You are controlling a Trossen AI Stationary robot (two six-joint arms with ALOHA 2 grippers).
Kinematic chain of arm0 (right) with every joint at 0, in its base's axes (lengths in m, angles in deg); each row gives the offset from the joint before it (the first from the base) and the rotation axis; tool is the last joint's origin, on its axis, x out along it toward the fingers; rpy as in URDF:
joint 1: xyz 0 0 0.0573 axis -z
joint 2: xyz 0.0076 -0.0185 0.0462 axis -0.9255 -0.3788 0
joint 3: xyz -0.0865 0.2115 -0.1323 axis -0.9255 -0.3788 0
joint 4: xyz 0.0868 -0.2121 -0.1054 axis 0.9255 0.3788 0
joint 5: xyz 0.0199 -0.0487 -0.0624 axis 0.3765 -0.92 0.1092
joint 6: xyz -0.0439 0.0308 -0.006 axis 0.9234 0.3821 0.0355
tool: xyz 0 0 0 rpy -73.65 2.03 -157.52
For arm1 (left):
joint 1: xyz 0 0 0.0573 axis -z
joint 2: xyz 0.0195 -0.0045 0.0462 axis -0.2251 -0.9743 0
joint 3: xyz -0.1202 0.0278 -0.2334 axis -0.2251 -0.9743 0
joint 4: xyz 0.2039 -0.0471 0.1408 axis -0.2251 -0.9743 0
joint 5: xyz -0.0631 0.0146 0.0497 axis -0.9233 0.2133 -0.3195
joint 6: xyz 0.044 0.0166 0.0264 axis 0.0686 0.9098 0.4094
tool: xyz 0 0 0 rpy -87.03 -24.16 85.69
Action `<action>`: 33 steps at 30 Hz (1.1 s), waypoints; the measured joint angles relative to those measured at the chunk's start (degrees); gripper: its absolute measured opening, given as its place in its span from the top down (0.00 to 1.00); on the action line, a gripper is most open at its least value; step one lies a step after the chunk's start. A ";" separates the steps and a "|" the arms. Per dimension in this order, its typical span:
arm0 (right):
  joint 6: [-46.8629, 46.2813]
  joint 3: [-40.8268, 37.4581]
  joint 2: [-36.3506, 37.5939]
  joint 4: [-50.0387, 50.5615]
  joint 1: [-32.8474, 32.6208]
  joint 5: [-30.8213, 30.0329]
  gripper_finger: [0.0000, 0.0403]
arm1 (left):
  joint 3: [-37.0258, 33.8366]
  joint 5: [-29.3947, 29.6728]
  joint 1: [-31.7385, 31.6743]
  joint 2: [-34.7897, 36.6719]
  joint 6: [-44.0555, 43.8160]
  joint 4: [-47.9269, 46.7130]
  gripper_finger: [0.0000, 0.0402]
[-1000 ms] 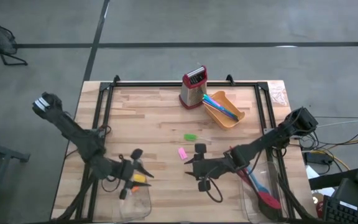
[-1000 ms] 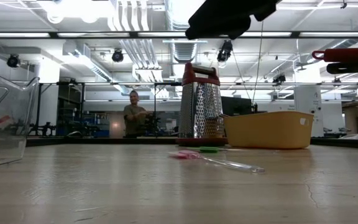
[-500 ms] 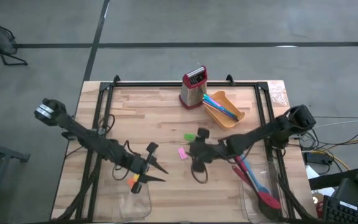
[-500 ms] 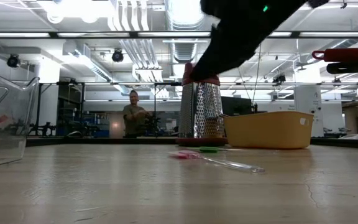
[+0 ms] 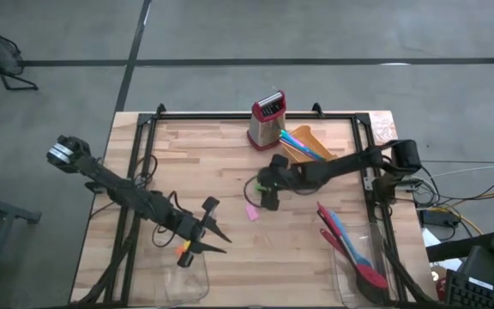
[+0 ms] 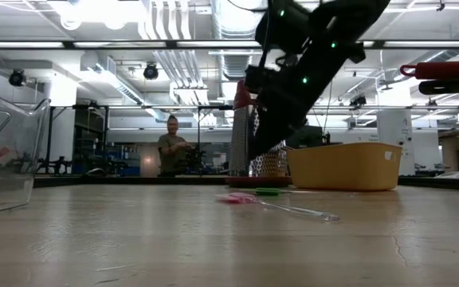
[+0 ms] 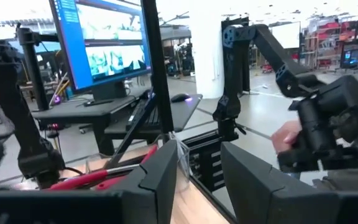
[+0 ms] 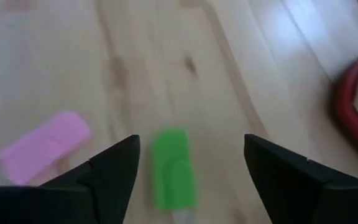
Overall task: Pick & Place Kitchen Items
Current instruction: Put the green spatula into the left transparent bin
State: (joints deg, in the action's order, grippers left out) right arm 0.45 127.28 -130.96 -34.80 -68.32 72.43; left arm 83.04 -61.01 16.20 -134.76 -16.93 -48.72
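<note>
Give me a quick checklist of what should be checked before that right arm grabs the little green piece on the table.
1. Right pincer open: ok, its fingers stand wide apart.
2. Green piece lined up between the fingers: ok in the right wrist view.
3. Pink piece out of the way: ok, it lies off to one side, apart from the green one.
4. Grater clear of the arm: ok, it stands farther back.
5. Left pincer out of the way: ok, it is near the front edge, over by the clear tray.
6. Height above the table: not yet, the fingers are still well above it.

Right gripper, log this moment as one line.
right gripper: open, above green piece | pink piece: beside it | left gripper: empty, by left tray
</note>
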 joint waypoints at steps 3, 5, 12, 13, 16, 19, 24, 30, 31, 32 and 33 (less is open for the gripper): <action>0.65 -0.01 -1.44 -0.11 2.46 4.01 0.27 | 0.00 0.00 0.33 0.00 -0.42 0.09 0.67; 1.19 -0.04 -2.69 -0.32 3.45 5.97 0.28 | -0.01 -0.02 0.36 -0.02 -0.42 0.05 0.67; 3.63 -0.04 -6.49 -0.27 3.73 7.23 0.33 | -0.09 0.00 0.44 -0.04 -0.51 -0.76 0.67; 3.58 -0.04 -6.89 -0.37 3.73 7.21 0.34 | -0.09 0.00 0.44 -0.04 -0.51 -0.78 0.67; 3.20 -0.04 -7.53 -0.45 3.78 7.23 0.37 | -0.09 0.00 0.44 -0.04 -0.51 -0.80 0.67; 2.94 0.02 -8.32 -0.79 4.08 7.86 0.41 | -0.09 0.00 0.46 -0.04 -0.51 -0.81 0.67; 2.58 0.16 -10.38 -0.98 4.56 12.37 0.49 | -0.09 0.00 0.46 -0.04 -0.51 -0.93 0.67; 2.44 0.20 -11.58 -1.01 4.48 12.68 0.65 | -0.11 0.01 0.46 -0.04 -0.51 -0.99 0.67; 2.46 0.18 -11.46 -1.03 4.44 12.77 0.69 | -0.11 0.02 0.46 -0.04 -0.51 -1.00 0.67; 2.47 0.12 -10.95 -0.99 4.39 13.08 0.72 | -0.11 0.01 0.46 -0.04 -0.51 -1.01 0.67; 2.49 0.08 -10.49 -0.87 4.29 13.61 0.76 | -0.11 0.02 0.46 -0.04 -0.51 -1.12 0.67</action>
State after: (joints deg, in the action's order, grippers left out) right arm 2.94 127.36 -141.45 -35.67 -64.03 86.04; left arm 82.93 -60.99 16.66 -134.80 -17.44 -49.84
